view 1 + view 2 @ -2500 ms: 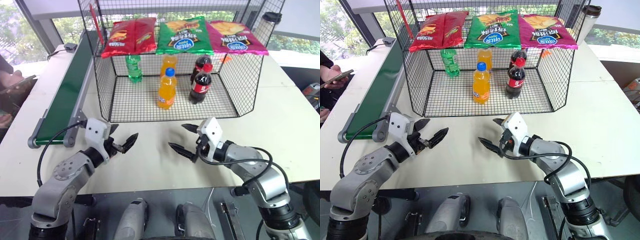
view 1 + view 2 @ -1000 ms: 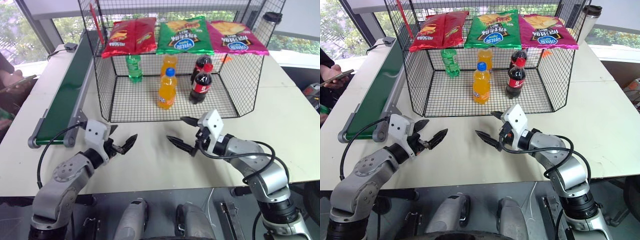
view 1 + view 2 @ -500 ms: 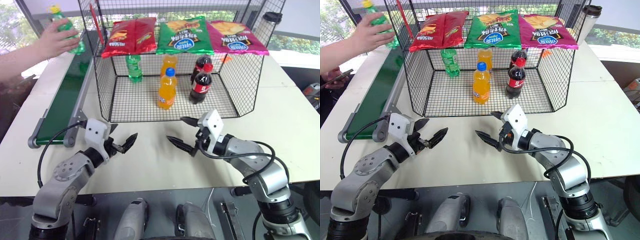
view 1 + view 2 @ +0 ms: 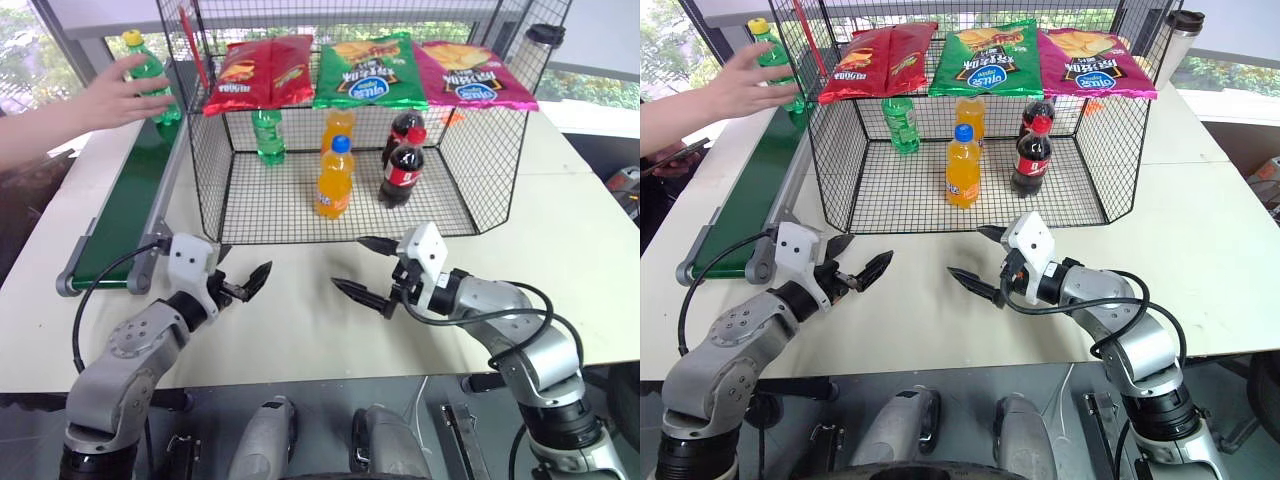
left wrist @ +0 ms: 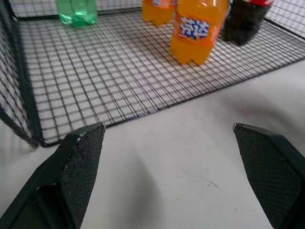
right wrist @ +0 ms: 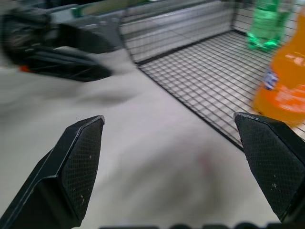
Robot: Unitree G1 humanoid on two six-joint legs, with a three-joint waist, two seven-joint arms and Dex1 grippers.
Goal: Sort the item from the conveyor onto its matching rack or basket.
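Note:
A person's hand [image 4: 105, 95] holds the item [image 4: 152, 82], a clear-green bottle with a yellow cap, upright over the far end of the conveyor [image 4: 120, 205]. Whether it rests on the belt I cannot tell. To the right of the belt stands the rack [image 4: 205, 170], a black wire cage. On the white table in front of the cage, my left gripper [image 4: 245, 266] is open and holds nothing, well short of the bottle. My right gripper [image 4: 350, 263] is also open and empty, facing the left one. In the wrist views both sets of fingers [image 5: 78, 164] [image 6: 78, 160] stand wide apart over bare table.
Inside the cage are a green bottle [image 4: 267, 137], two orange bottles [image 4: 333, 180] and two cola bottles [image 4: 400, 170]. Three crisp bags [image 4: 365, 70] lie on its top. A silver tumbler [image 4: 541, 55] stands at the back right.
A person's hand has come in from the left with the green bottle and lowered it towards the belt's far end beside the cage. Both grippers have stayed where they were, open.

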